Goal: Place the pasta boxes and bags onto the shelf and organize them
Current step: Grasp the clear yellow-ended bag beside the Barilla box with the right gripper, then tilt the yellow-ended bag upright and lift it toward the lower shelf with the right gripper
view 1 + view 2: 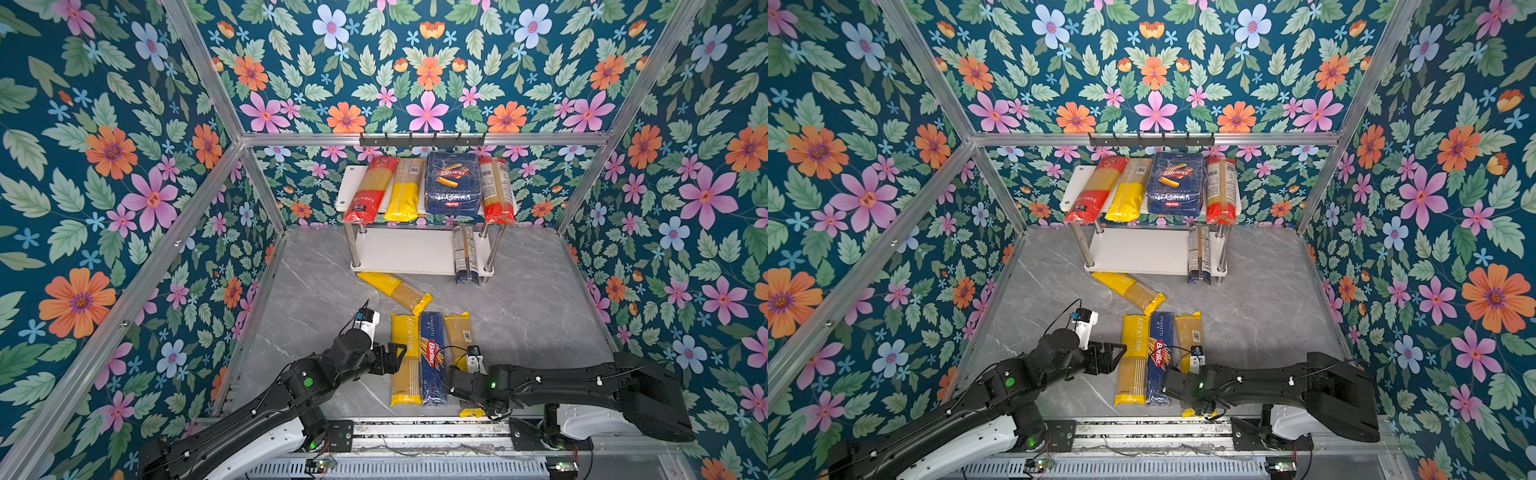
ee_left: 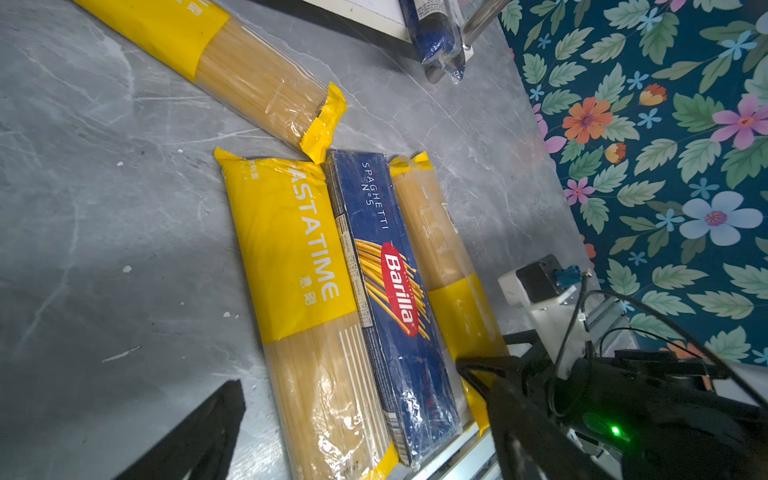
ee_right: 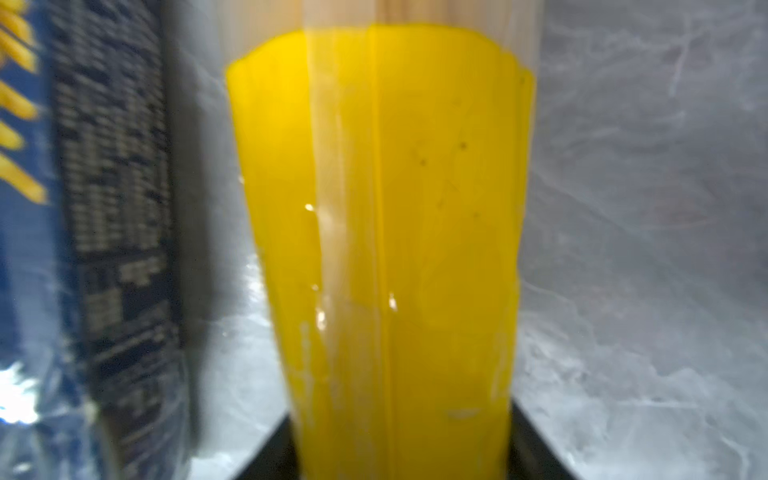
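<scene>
Right wrist view has the yellow-ended spaghetti bag [image 3: 382,208] filling the gap between the two black fingers [image 3: 274,461], which are still closing, so the right gripper [image 1: 456,374] is not yet clamped on it, and I judge this to be the start of a grasp. In both top views the bag lies flat on the bench [image 1: 532,299], the rightmost of three packs in a row. It sits close beside the Barilla spaghetti box [image 1: 432,357], with the PASTATIME bag [image 1: 405,386] beyond that.

The left gripper [image 1: 397,356] has its fingers spread wide and holds nothing. It sits at the PASTATIME bag's outer edge.

The shelf [image 1: 415,251] carries four packs on its upper board. One dark-ended bag [image 1: 464,257] lies at the right of the lower board and overhangs its front edge.

- The grip sits toward the near end of a long bag, so the far end would likely sag and drag, and brittle strands could snap.
- Slick film may slide through the fingers.
- The neighbouring box is close enough to be dragged along.
- The angled yellow bag [image 1: 395,293] in front of the shelf and the shiny posts [image 1: 352,247] narrow the approach to the lower board.
</scene>
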Controlling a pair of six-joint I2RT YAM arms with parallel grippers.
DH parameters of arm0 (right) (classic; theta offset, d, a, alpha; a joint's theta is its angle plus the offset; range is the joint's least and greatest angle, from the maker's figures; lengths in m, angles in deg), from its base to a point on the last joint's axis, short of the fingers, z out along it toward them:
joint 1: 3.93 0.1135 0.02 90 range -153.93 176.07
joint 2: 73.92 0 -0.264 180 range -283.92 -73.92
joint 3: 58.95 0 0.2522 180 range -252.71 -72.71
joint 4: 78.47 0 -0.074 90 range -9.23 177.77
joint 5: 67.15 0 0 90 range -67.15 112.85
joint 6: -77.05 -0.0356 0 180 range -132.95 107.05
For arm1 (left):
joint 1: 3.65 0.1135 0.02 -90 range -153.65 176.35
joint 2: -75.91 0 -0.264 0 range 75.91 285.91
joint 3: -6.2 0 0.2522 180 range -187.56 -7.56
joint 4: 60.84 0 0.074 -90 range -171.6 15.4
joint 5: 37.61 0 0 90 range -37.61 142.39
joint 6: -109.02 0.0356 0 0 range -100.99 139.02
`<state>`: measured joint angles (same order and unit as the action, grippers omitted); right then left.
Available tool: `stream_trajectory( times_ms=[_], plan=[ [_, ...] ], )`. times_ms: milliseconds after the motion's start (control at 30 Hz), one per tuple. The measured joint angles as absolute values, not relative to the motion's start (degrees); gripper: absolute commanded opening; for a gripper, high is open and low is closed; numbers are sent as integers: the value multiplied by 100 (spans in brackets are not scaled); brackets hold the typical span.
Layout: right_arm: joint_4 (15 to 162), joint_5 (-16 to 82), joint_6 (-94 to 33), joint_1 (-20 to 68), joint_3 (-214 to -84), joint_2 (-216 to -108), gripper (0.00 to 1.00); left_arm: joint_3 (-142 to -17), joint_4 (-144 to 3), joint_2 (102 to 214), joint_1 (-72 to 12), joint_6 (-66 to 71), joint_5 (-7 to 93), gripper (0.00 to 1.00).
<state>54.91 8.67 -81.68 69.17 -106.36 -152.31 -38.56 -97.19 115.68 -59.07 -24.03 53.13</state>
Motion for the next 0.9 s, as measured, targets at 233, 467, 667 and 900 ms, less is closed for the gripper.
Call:
stream_trajectory(
  times_ms=[233, 467, 667, 900],
  plan=[
    [5445, 856, -8163, 6913, -10805, -15231, 19, -3917, -9869, 11609, -5907, -2362, 5376, 94],
    [5388, 867, -7964, 6837, -11006, -15091, 0, -4156, -10062, 11622, -5907, -2281, 5575, 93],
    [5338, 1099, -7691, 6507, -11001, -14810, 0, -4302, -10250, 11653, -5907, -2257, 5772, 93],
    [5238, 1108, -7374, 6185, -11003, -14163, 0, -4407, -10385, 11710, -5907, -2252, 5931, 93]
  ],
)
